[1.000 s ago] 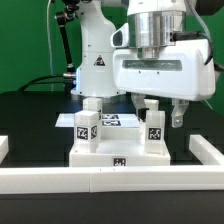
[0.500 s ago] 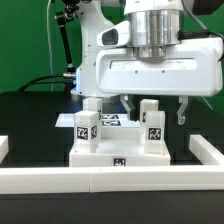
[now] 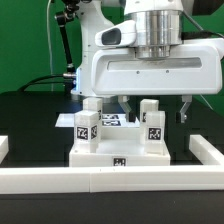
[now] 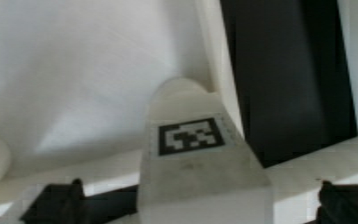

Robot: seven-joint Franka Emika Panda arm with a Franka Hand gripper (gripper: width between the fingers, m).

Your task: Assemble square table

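The square table's white slab [image 3: 112, 153] lies flat near the front wall, with a tag on its front edge. Short white tagged legs stand upright on it: two at the exterior view's left [image 3: 87, 126], two at its right [image 3: 152, 121]. My gripper [image 3: 153, 108] hangs open over a right leg, with one dark fingertip [image 3: 122, 106] on each side and clear of it. In the wrist view that leg [image 4: 194, 135] shows its tag between the two fingertips [image 4: 60, 200], and my gripper [image 4: 202, 205] holds nothing. The slab [image 4: 87, 70] fills the area behind it.
A long white border wall [image 3: 110, 181] runs along the front, with short side pieces at both ends [image 3: 206, 150]. The marker board [image 3: 113, 121] lies flat behind the slab. The arm's white base [image 3: 98, 65] stands at the back on the black table.
My gripper has turned in place; its fingers still stand on either side of a right leg. The jaws stayed open.
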